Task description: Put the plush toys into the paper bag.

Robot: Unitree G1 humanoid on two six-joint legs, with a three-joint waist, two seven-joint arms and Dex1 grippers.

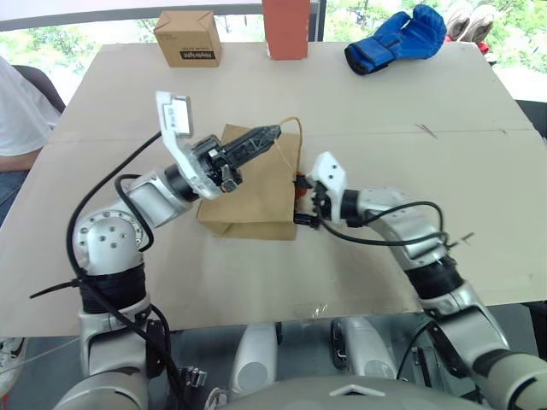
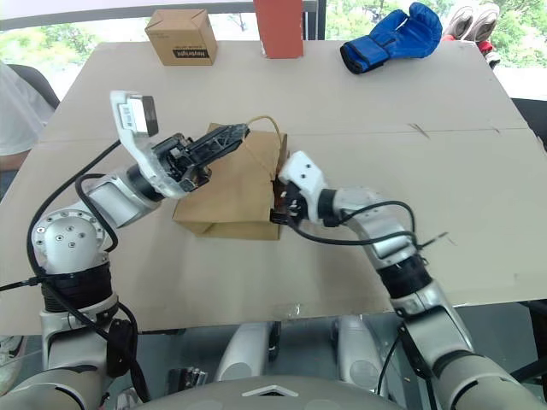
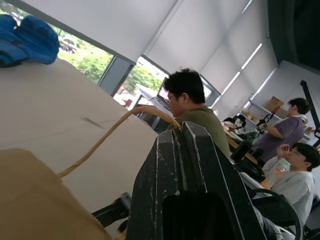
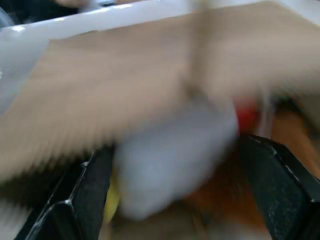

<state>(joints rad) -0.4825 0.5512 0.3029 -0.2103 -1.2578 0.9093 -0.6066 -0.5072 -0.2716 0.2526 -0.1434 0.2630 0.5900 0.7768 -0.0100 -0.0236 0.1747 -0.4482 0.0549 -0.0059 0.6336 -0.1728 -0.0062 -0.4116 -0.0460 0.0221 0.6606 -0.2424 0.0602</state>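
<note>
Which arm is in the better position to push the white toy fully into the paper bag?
Right. The right gripper is at the paper bag mouth, open, with the white plush toy between its fingers. The left gripper is shut on the bag's handle, holding it up.

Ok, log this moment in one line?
left gripper: shut on bag handle | right gripper: open at paper bag mouth | white plush toy: between fingers

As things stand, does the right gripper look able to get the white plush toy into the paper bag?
Probably yes: the right gripper sits at the paper bag mouth, with the white plush toy between its open fingers. The left gripper holds the handle up.
</note>
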